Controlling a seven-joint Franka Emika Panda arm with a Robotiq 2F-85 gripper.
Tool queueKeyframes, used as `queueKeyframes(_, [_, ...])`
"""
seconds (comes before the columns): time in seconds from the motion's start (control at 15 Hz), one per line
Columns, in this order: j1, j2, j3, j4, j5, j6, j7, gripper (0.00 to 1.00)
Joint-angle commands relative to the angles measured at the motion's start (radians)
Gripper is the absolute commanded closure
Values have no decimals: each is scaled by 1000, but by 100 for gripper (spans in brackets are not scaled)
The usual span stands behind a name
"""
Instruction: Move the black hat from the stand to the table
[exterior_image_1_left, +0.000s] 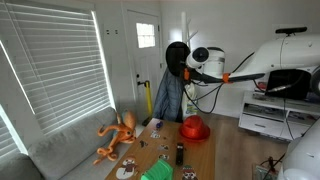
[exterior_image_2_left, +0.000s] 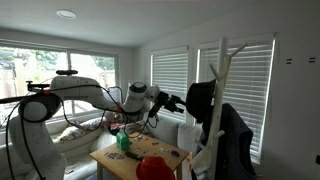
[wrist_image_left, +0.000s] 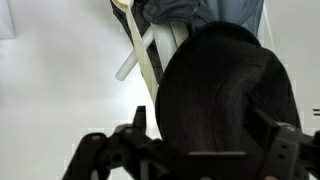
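The black hat (exterior_image_1_left: 176, 57) hangs high on the stand (exterior_image_1_left: 167, 97), a slim white coat stand draped with a blue jacket. It shows in both exterior views; the hat (exterior_image_2_left: 201, 98) sits on a peg of the stand (exterior_image_2_left: 222, 75). My gripper (exterior_image_1_left: 189, 71) (exterior_image_2_left: 179, 100) is right at the hat. In the wrist view the hat (wrist_image_left: 225, 85) fills the space between my spread fingers (wrist_image_left: 204, 125), which are open on either side of it. The stand's white pegs (wrist_image_left: 136, 48) rise behind it. The brown wooden table (exterior_image_1_left: 150, 152) (exterior_image_2_left: 108, 160) lies below.
A red hat (exterior_image_1_left: 194, 128) (exterior_image_2_left: 152, 167) and small items lie on the table, including a green object (exterior_image_1_left: 157, 172) (exterior_image_2_left: 124, 142). An orange plush toy (exterior_image_1_left: 118, 135) sits on the grey couch (exterior_image_1_left: 60, 152). Blinds cover some of the windows. A white cabinet (exterior_image_1_left: 266, 117) stands behind my arm.
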Motion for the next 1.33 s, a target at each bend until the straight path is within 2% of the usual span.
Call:
queueKeyframes(0.0, [43, 25, -42, 42, -29, -4, 69, 0])
queueKeyframes(0.2, [61, 31, -54, 51, -13, -4, 83, 8])
queueKeyframes(0.27, [67, 34, -57, 54, -7, -4, 86, 16])
queueKeyframes(0.4, [75, 38, -60, 57, -3, -5, 92, 22])
queueKeyframes(0.53, [81, 42, -64, 59, -3, -3, 96, 37])
queueKeyframes(0.67, [85, 47, -67, 61, -3, 1, 99, 40])
queueKeyframes(0.87, [90, 53, -68, 64, -4, 6, 106, 22])
queueKeyframes(0.93, [91, 55, -68, 65, -3, 8, 109, 24])
queueKeyframes(1.0, [93, 56, -68, 66, -2, 7, 109, 29])
queueKeyframes(1.07, [94, 58, -69, 67, 0, 9, 110, 44])
queueKeyframes(1.27, [97, 59, -70, 67, 2, 9, 111, 68])
